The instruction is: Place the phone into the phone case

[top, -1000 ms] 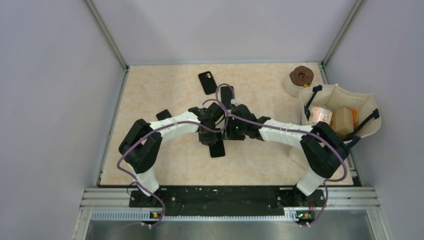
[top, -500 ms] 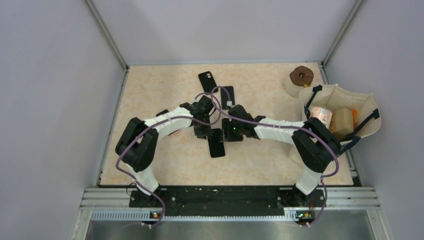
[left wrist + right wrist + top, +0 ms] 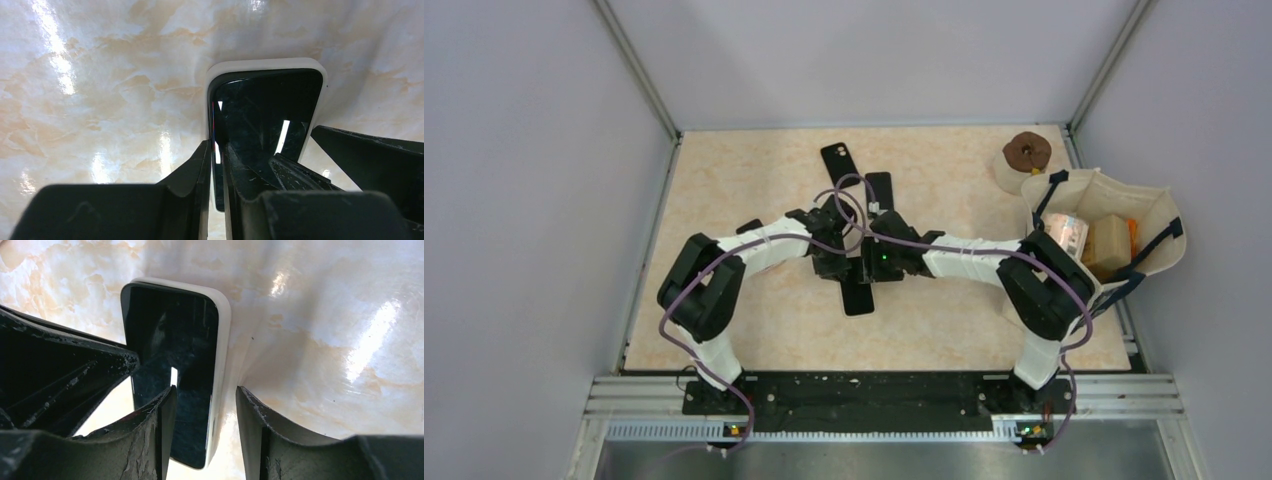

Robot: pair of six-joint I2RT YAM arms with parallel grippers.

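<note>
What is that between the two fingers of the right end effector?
The edge of the phone in its white case; the right wrist view shows it.

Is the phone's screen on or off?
Off, it seems. The phone lies face up on the table, and both wrist views show its glass black, with only reflections of light.

The phone (image 3: pixel 858 298) (its far half) is hidden beneath the jaws.
</note>
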